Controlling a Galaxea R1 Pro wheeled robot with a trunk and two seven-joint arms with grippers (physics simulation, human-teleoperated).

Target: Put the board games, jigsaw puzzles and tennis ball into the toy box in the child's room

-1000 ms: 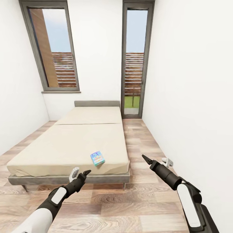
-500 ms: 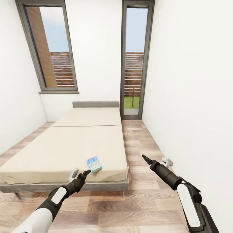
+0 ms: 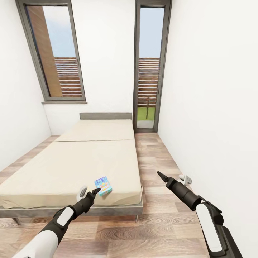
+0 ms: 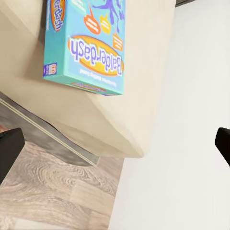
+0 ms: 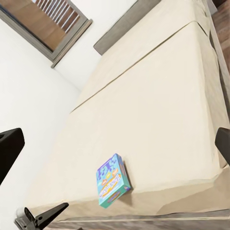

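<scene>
the robot faces a long low bed (image 3: 71, 168) with a plain cream mattress in two parts and a low grey headboard at the far end. the bed stands on a wood-plank floor (image 3: 157, 157) in a room with white walls and two tall grey-framed windows (image 3: 53, 53) behind it.

a small blue game box (image 3: 103, 185) lies flat on the mattress, near the corner of the bed closest to the robot. the right wrist view shows the same box (image 5: 113, 179) close to the bed's near edge. the left wrist view shows it (image 4: 86, 40) close up, with big letters in a yellow oval on a blue lid.

the left pincer (image 3: 89, 191) hangs just in front of the near edge of the bed, close to the blue box but not touching it. its two fingers are spread apart and hold nothing. both fingers are black.

the right pincer (image 3: 172, 177) hangs over the floor beside the bed, well apart from the box. its fingers are spread wide too and it holds nothing
</scene>
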